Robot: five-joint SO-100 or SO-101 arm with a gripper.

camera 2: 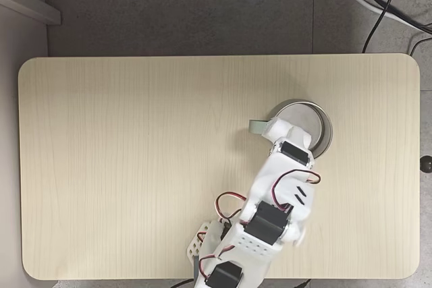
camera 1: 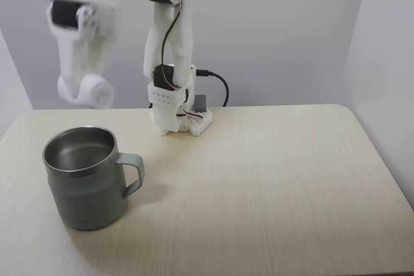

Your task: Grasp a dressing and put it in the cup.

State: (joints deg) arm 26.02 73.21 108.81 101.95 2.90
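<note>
The large steel cup (camera 1: 84, 185) is matt grey-green outside, with a shiny bare-metal rim and brushed inside. It stands on a pale wood-grain table (camera 1: 272, 185) with a smooth, low-sheen top, probably laminate. The white gripper (camera 1: 84, 92) looks like matt plastic, blurred, holding a soft white dressing roll (camera 1: 97, 90).

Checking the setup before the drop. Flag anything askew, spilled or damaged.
Nothing stands out. The cup stands upright on the table, undamaged, no spill. The tool holds the roll in the air above the cup.
</note>
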